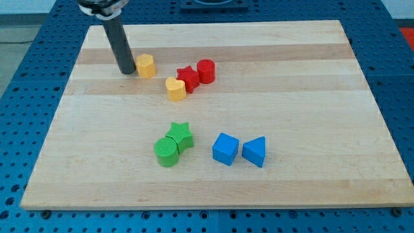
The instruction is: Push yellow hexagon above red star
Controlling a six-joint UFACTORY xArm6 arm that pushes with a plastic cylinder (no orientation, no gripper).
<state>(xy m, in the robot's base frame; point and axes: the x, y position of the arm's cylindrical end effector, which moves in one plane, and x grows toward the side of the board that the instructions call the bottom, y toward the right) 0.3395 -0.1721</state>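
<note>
The yellow hexagon (pixel 146 65) lies on the wooden board (pixel 291 97) at the upper left. My tip (pixel 126 71) stands just to the hexagon's left, close to it or touching. The red star (pixel 187 78) lies to the right of the hexagon and slightly lower. A yellow heart (pixel 175 88) touches the star's lower left. A red cylinder (pixel 206 70) touches the star's upper right.
A green star (pixel 180 135) and a green cylinder (pixel 167 153) sit together below the middle. A blue cube (pixel 225 149) and a blue triangular block (pixel 255 151) lie to their right. A blue perforated table (pixel 19 77) surrounds the board.
</note>
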